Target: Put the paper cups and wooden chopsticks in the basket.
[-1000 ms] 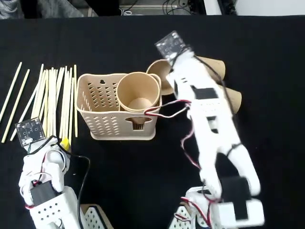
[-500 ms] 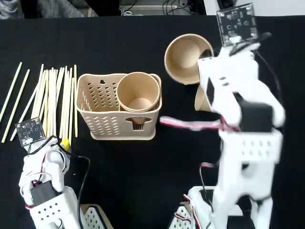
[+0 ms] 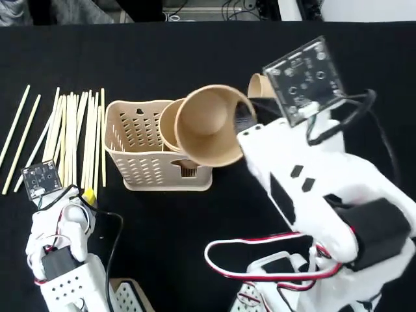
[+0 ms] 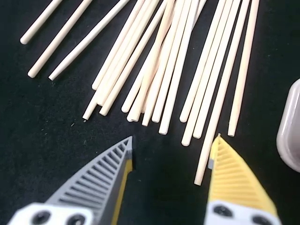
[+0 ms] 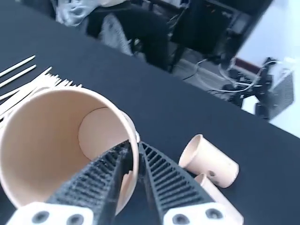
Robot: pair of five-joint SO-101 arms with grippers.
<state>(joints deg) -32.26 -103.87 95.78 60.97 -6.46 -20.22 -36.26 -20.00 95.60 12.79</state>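
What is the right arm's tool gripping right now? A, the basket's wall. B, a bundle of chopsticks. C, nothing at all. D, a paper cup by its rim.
D: in the right wrist view the right tool is shut across the rim of a paper cup, with one finger inside the cup and one outside.

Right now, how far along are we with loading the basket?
One paper cup already sits in the basket. A second cup is in hand: the right pincer clamps its rim over the basket's right end. Left: two cups lying on the table, and all the chopsticks, beside the basket, with the open left pincer near their ends.
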